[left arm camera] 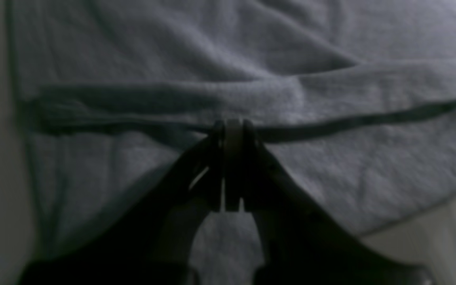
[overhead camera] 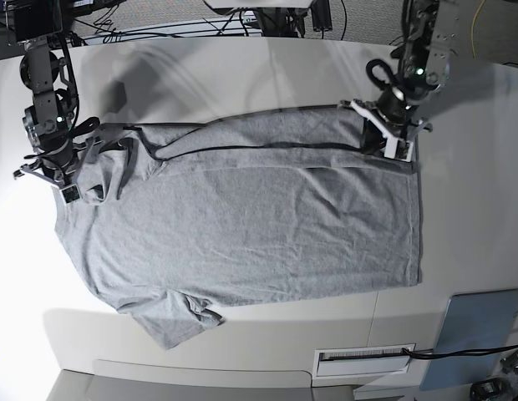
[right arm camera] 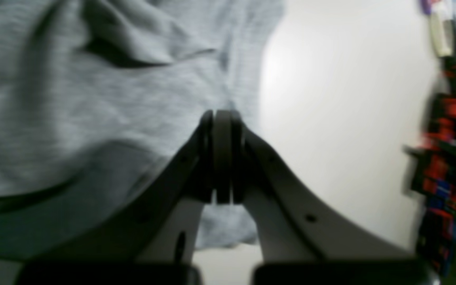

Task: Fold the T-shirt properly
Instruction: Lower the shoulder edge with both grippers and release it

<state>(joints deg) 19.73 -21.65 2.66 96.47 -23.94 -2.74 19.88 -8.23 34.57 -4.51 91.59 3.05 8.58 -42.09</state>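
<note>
One grey T-shirt [overhead camera: 242, 217] lies spread on the white table [overhead camera: 242, 75], its plain side up, stretching from the left part of the table to the right; the far strip of it is folded over toward the near side, leaving a long dark crease line across the cloth. One short sleeve sticks out at the near left and another is bunched at the far left. There are two arms, one at each far corner of the shirt. The left claw [left arm camera: 234, 126] sits at the far right corner in the base view, clenched on the folded edge of the T-shirt, its fingers pressed together right at the dark fold line. The right claw [right arm camera: 222, 118] is at the far left, also clenched, pinching the cloth near the sleeve, with bare table showing beside it in the wrist view. No containers show on the table. On the near right, off the shirt, lies one flat grey-blue panel [overhead camera: 476, 338], and just left of it one white slotted plate [overhead camera: 365, 359] is set into the near edge.
</note>
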